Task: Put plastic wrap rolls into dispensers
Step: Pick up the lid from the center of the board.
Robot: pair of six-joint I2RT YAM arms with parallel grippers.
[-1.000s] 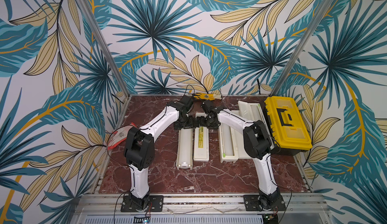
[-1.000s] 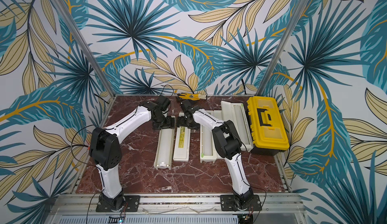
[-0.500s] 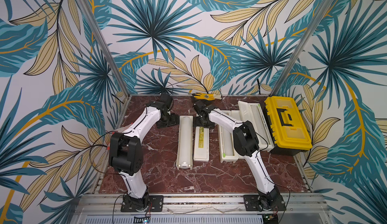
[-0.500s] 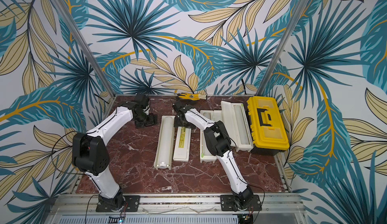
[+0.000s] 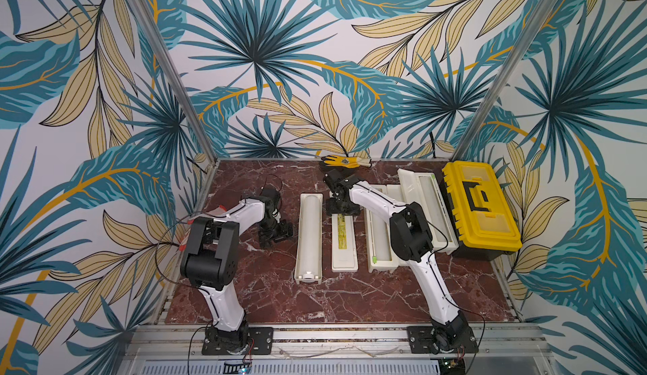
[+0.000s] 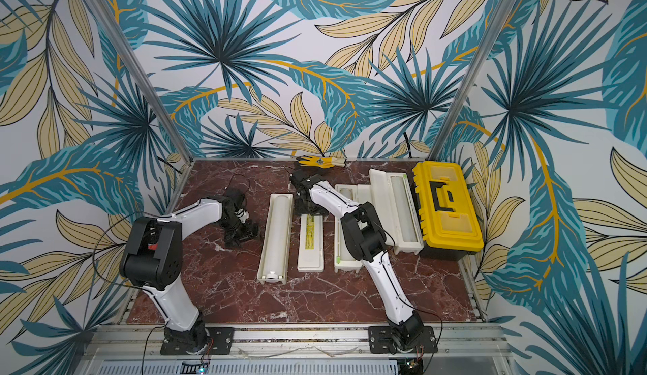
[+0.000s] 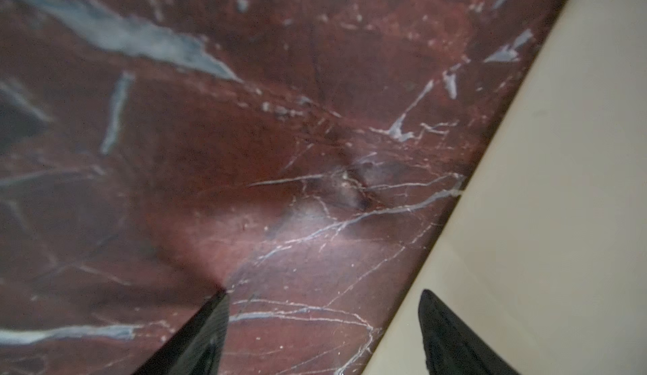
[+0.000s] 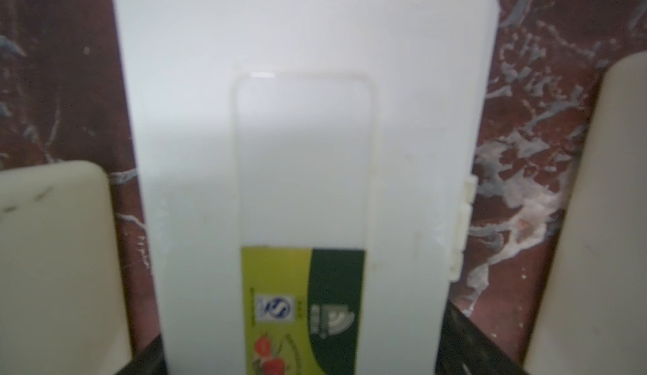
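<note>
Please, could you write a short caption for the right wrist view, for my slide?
Right gripper astride a closed, labelled dispenser lying on the red marble table.

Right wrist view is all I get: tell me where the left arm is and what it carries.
Observer: The left gripper hangs beside the open dispenser, over the table, fingers apart with nothing between them.
Operator: Report whether that dispenser is loaded.
Observer: A plastic wrap roll lies lengthwise inside it.
Operator: Name what stands farthest right.
Observer: A yellow toolbox, lid shut, near the table's right edge.
</note>
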